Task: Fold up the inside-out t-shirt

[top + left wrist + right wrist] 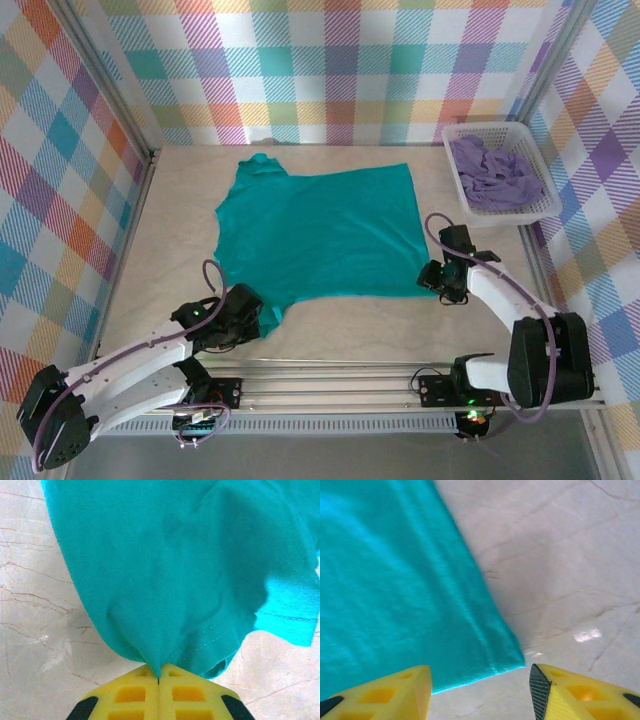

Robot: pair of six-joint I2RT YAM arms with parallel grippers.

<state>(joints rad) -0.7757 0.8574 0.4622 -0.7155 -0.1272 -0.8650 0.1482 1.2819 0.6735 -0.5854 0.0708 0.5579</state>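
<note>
Pinching the near-left edge of the t-shirt (320,235), the left fingers (131,695) are closed; the right fingers (385,692) stand apart over its near-right corner.

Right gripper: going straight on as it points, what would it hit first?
Probably the corner of the teal-green cotton t-shirt between the open yellow fingers of the right gripper, then the pale table; depth unclear.
</note>
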